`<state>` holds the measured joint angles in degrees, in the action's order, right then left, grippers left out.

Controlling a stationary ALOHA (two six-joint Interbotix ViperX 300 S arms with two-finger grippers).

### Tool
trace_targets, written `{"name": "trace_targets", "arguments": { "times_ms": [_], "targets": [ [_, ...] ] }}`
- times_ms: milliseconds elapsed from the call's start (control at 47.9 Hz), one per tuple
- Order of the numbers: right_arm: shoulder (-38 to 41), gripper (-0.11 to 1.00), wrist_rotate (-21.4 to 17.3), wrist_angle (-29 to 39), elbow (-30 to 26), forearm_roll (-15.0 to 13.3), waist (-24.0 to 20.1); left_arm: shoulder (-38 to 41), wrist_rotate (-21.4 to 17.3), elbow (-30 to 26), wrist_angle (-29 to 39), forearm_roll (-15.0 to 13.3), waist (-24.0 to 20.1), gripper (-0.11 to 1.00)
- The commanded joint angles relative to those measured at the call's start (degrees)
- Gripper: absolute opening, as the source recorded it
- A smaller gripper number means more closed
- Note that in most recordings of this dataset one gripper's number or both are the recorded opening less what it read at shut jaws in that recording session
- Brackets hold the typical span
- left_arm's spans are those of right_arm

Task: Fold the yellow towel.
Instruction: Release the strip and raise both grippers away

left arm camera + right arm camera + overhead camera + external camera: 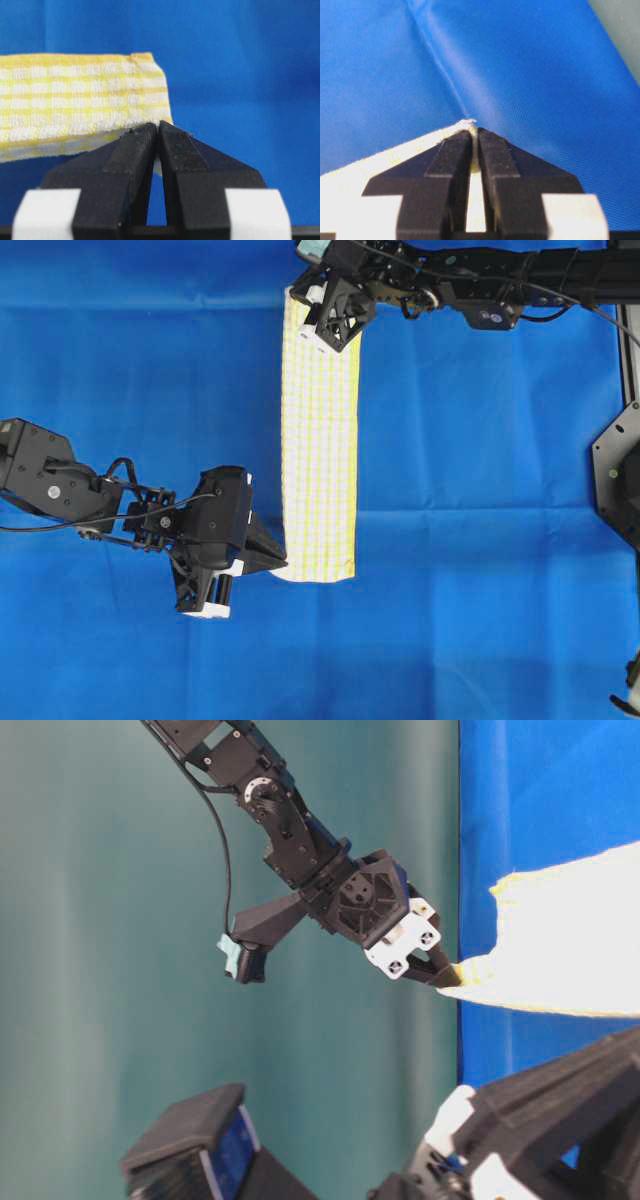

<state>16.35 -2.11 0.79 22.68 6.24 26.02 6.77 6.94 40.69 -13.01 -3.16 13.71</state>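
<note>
The jaws of both arms are pinched tight on the same cloth. The left gripper (283,562) has its black jaws closed on a lower corner of the yellow towel (320,440), a long narrow strip of pale cloth checked with thin yellow and white stripes. The left wrist view shows the hemmed edge caught between the tips (158,131), the rest of the strip lying beyond them. The right gripper (306,308) clamps the opposite end of the towel at its top corner; in the right wrist view a sliver of pale cloth sits between its closed tips (474,131). The towel lies stretched lengthwise between the two grippers on the counter (480,590), which is draped in a plain blue covering with faint creases.
</note>
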Motion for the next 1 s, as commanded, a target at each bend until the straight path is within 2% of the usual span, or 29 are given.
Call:
{"name": "trace_targets", "arguments": {
  "times_ms": [0,83,146,188,229,334,417,668,980],
  "targets": [
    [-0.6,0.04,0.1,-0.6,-1.4,-0.1,-0.9,-0.3,0.3,-0.8,-0.5,-0.1,-0.1,0.02],
    [-0.5,0.04,0.3,-0.6,-1.4,-0.2,-1.2,-0.2,0.3,-1.1,-0.5,-0.1,-0.3,0.08],
    [-0.5,0.06,0.4,-0.6,-1.3,-0.1,-1.5,-0.2,0.3,-1.1,-0.5,-0.1,-0.3,0.2],
    [-0.5,0.12,0.6,-0.6,-1.4,-0.2,-1.7,-0.3,0.3,-1.1,-0.5,0.0,-0.3,0.31],
    [-0.6,0.21,0.7,-0.5,-1.4,-0.4,-1.8,-0.4,0.3,-1.1,-0.3,-0.1,-0.3,0.43],
    [-0.8,0.54,1.1,-0.4,-1.3,-1.2,-2.4,-1.5,-0.4,-1.1,0.5,0.0,-0.4,0.65],
    [-1.9,0.73,1.3,-0.1,-0.9,-1.6,-2.7,-3.4,-0.7,-0.9,2.3,0.1,-1.0,0.69],
    [-9.5,0.66,1.5,0.3,3.6,-1.8,-2.8,-11.2,-1.5,0.4,8.9,0.3,-5.6,0.66],
    [-22.2,0.66,1.1,-2.7,14.3,-1.6,-5.0,-16.6,-6.3,2.5,9.5,0.3,-13.1,0.66]
  ]
}}
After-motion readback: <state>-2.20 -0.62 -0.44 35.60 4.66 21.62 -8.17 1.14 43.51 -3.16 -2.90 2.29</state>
